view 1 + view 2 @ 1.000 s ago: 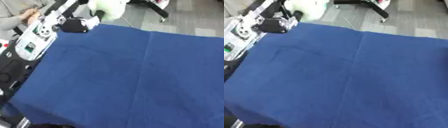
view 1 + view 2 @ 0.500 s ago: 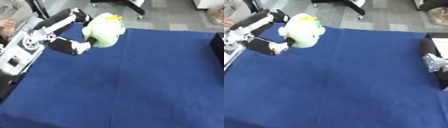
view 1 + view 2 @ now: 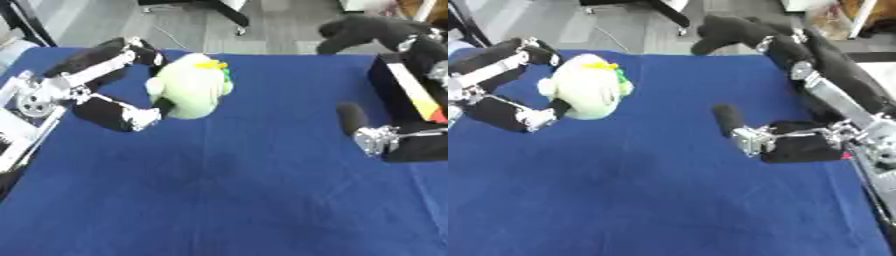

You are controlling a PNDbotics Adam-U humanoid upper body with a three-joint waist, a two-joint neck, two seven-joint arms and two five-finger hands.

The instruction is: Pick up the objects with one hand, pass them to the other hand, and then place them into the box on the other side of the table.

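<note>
A pale green plush toy (image 3: 192, 90) with a yellow tuft hangs well above the blue table, left of centre. My left hand (image 3: 109, 112) comes in from the left and is shut on it, fingers over the top and thumb below. My right hand (image 3: 815, 90) reaches in from the right, open and spread wide. Its fingers arch over the far table edge and its thumb (image 3: 728, 120) points at the toy, about a hand's width away. A black box (image 3: 404, 92) with a yellow and red stripe stands at the right edge, partly hidden behind the right hand.
The blue cloth (image 3: 227, 200) covers the whole table. Grey floor and a dark chair base (image 3: 219, 10) lie beyond the far edge. White equipment (image 3: 17, 130) sits along the left side.
The camera has swung, so the whole picture shifted. The left hand has carried the plush toy toward the table's middle. The right hand has come in from the right, open.
</note>
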